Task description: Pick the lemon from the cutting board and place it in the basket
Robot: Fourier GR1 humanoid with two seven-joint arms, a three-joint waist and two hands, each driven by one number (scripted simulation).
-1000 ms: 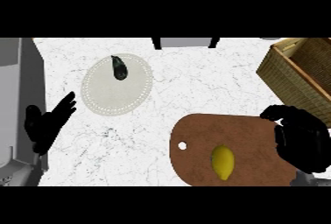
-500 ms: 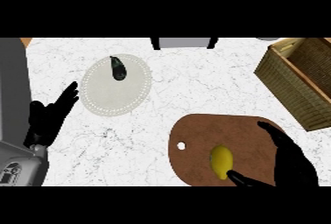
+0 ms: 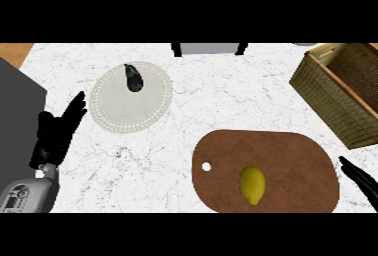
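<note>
Looking down from the head view: the lemon (image 3: 252,184) sits on the brown board (image 3: 295,150), toward the board's near edge and a bit left of its middle. Its long axis runs roughly from the far side to the near side, tilted slightly, with the narrower tip pointing at the near edge. The board lies at the counter's (image 3: 221,95) near right part, and nothing is touching the lemon. The basket (image 3: 336,92) is at the far right corner, well apart from it.

Right hand (image 3: 360,179) only pokes in at the right edge, just beside the board; can't tell how its fingers are set. Left hand (image 3: 57,131) rests by the left edge, fingers straight and spread, next to a white plate (image 3: 133,107) with a dark thing (image 3: 133,78) on its far rim.
</note>
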